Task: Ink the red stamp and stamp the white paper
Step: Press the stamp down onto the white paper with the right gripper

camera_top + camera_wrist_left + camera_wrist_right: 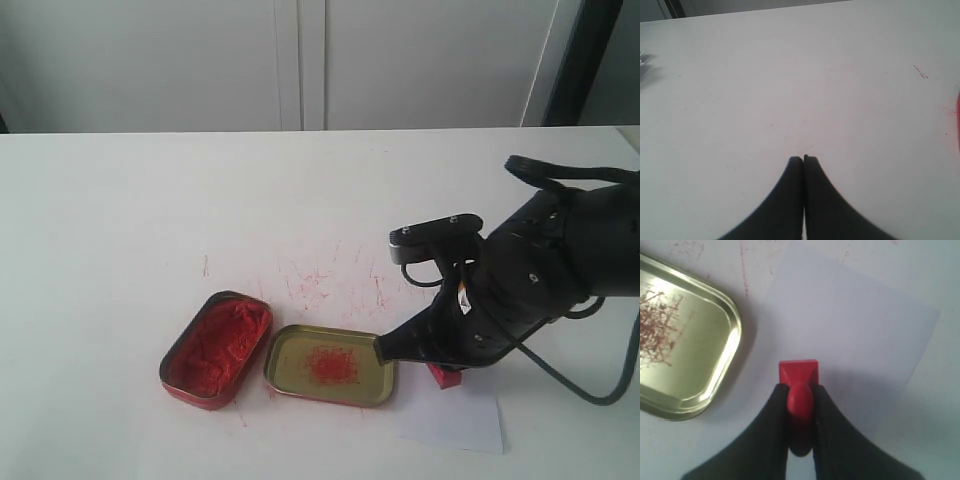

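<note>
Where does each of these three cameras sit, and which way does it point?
Exterior: off the arms, looking down at the table, red ink tin and gold lid; right arm shows.
Left wrist: behind the shut left hand, facing along the table.
Right wrist: looks down past the right hand gripping the red stamp over the white paper.
Exterior and right wrist share lid, stamp, paper.

In the exterior view the right gripper (440, 366) hid most of the red stamp (446, 377) and the far left part of the white paper (455, 420). Whether stamp met paper could not be told. Picture edges cut off the gold lid (685, 340) and an unidentifiable red sliver (958, 117).
</note>
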Controlling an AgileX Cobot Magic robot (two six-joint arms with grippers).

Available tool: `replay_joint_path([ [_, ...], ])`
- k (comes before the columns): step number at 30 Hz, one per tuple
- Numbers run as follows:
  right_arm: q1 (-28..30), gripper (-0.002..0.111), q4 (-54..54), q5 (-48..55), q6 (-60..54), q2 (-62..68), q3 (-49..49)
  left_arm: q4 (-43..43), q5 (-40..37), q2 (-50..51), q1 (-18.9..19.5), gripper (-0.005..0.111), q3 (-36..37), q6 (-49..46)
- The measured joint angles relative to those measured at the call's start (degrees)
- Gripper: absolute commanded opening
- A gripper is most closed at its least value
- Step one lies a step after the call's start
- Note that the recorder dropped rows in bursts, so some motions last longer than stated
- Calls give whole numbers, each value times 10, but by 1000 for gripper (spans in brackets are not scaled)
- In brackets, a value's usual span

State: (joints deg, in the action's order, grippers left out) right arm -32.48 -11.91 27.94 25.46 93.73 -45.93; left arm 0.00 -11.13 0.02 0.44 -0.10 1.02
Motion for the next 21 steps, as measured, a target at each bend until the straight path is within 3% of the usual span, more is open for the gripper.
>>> replay_joint_path([
  [21,15,0,2,-60,1,19,25,0,0,0,0,0,0,0],
])
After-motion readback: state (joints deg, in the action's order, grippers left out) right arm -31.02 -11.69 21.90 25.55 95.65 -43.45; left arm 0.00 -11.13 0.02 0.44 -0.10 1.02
